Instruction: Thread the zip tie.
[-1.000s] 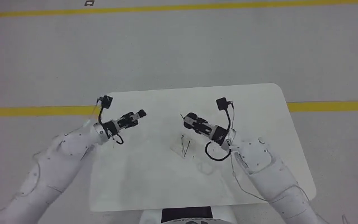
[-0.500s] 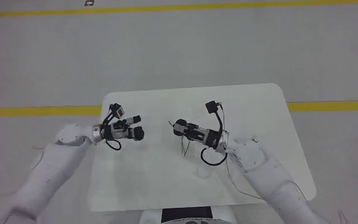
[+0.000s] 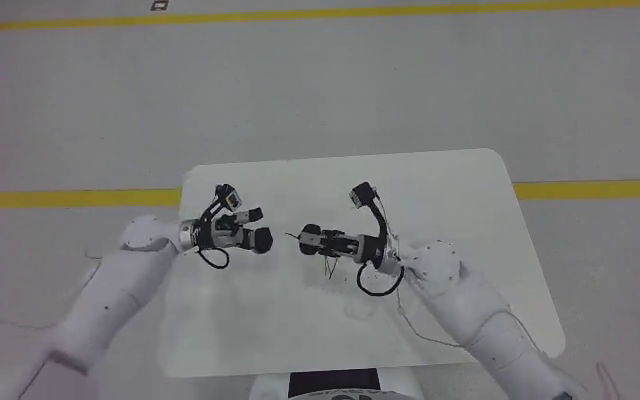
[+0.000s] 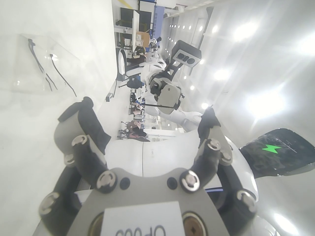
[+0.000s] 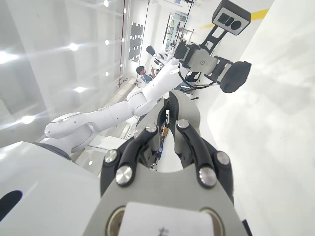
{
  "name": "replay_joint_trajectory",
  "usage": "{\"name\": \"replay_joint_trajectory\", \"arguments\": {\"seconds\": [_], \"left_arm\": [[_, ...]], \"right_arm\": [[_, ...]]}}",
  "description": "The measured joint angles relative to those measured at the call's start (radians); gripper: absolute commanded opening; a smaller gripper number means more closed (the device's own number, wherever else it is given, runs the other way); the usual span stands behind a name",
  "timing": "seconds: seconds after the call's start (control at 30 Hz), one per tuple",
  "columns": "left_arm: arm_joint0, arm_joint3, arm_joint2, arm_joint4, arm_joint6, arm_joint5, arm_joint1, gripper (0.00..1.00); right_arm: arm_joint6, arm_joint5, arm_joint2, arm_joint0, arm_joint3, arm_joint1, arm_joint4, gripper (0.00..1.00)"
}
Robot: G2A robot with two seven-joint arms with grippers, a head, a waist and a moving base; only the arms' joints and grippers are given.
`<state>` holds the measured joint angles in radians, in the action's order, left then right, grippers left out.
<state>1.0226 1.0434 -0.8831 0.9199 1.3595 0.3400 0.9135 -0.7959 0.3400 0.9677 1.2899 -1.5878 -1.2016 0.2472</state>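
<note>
My right gripper (image 3: 304,238) hovers over the middle of the white table (image 3: 450,190), shut on a thin black zip tie (image 3: 291,236) whose free end sticks out toward the other arm. In the left wrist view that zip tie (image 4: 153,105) shows as a straight black strip pinched in the far right gripper (image 4: 169,104). My left gripper (image 3: 262,240) faces it a short gap away, open, with nothing between its fingers (image 4: 85,116). In the right wrist view my right gripper (image 5: 168,104) has its fingers pressed close together, and the left gripper (image 5: 233,77) is seen beyond them.
Several loose black zip ties (image 3: 330,264) lie on the table just under the right arm, on a clear plastic sheet (image 4: 22,74). The table's far edge is behind both grippers, and bare white surface lies in front of and to either side of them.
Both arms have swung inward. The right gripper carried the zip tie to the left, and the left gripper turned and moved right, so the two now face each other closely.
</note>
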Motion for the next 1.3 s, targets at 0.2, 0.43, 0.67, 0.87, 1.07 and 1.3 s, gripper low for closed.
{"name": "replay_joint_trajectory", "arguments": {"seconds": [0.2, 0.43, 0.67, 0.87, 1.07, 1.3], "left_arm": [[0.007, 0.006, 0.001, 0.0, -0.024, -0.004, 0.002, 1.0], [0.019, 0.02, 0.024, 0.085, 0.034, 0.0, 0.021, 1.0], [0.015, 0.059, 0.055, 0.123, 0.03, 0.0, 0.023, 1.0], [0.024, 0.084, 0.061, 0.172, 0.03, 0.0, 0.019, 1.0], [0.021, 0.101, 0.074, 0.183, 0.03, 0.0, 0.015, 1.0], [0.035, 0.107, 0.067, 0.182, 0.002, -0.012, 0.016, 1.0]], "right_arm": [[0.004, -0.001, -0.001, 0.002, -0.001, 0.0, 0.003, 0.0], [-0.036, 0.0, -0.041, 0.001, 0.023, -0.021, 0.166, 0.0], [-0.116, 0.0, -0.053, -0.022, 0.09, -0.052, 0.294, 0.0], [-0.177, 0.0, -0.062, -0.046, 0.16, -0.081, 0.386, 0.0], [-0.196, 0.0, -0.066, -0.06, 0.196, -0.094, 0.41, 0.0], [-0.178, -0.013, -0.066, -0.047, 0.188, -0.095, 0.423, 0.0]]}}
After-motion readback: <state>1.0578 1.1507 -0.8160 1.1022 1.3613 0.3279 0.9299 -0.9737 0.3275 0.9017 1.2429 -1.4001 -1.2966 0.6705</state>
